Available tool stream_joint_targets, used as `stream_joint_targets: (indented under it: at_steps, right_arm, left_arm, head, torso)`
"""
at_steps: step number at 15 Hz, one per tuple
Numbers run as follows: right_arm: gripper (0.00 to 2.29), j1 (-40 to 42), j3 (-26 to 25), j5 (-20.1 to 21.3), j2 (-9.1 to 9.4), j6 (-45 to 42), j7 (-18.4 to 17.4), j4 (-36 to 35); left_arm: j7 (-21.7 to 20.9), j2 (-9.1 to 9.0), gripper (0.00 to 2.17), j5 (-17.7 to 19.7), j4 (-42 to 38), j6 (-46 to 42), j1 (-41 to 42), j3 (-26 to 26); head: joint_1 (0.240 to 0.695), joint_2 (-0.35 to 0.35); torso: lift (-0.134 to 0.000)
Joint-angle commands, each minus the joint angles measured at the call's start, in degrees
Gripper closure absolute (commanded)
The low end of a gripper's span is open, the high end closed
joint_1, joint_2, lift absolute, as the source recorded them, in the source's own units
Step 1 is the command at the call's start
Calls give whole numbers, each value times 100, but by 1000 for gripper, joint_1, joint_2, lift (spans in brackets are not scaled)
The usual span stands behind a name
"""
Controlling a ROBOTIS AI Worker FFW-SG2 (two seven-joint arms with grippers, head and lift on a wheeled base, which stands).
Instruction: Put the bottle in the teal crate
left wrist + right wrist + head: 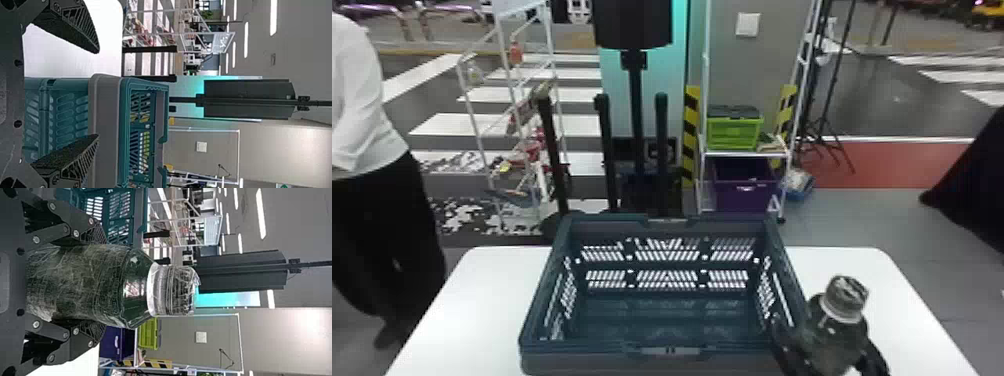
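Head view: teal crate [567,351] on white worktop [472,310]; bottle [837,355] held upright beside its right wall by the right gripper [824,340]. Left wrist view: left gripper [98,94], fingers parted. Right wrist view: bottle clasped, apparently film-wrapped.

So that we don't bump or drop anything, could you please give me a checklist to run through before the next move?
1. Bottle gripped by the right tool: ok.
2. Bottle roughly upright: ok.
3. Teal crate on the table, open side up: ok.
4. Bottle over the crate's opening: not ok, it is at the crate's right side.
5. Bottle's base above the crate's rim: cannot tell.
6. Left tool open, holding nothing: ok.
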Motion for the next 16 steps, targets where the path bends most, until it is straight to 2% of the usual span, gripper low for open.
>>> stream_joint_targets:
  at_steps: [1,7,13,16]
  right_arm:
    - [1781,-474,88,31,0,854,-40,-188]
    - [1777,-2294,563,40,0,3473,-172,67]
    - [1777,-3867,1151,-198,26,4949,-295,1042]
    - [1777,-4412,1283,-198,272,5108,-295,1807]
  left_arm:
    - [0,-2,120,0,19,-13,12,14]
    - [-9,-2,120,27,63,-13,12,23]
    - [0,7,120,35,27,-65,74,40]
    - [-9,15,120,35,10,-65,100,40]
  head:
    - [499,0]
    - [499,0]
    - [499,0]
    - [499,0]
  torso:
    - [0]
    - [0]
    - [0]
    - [0]
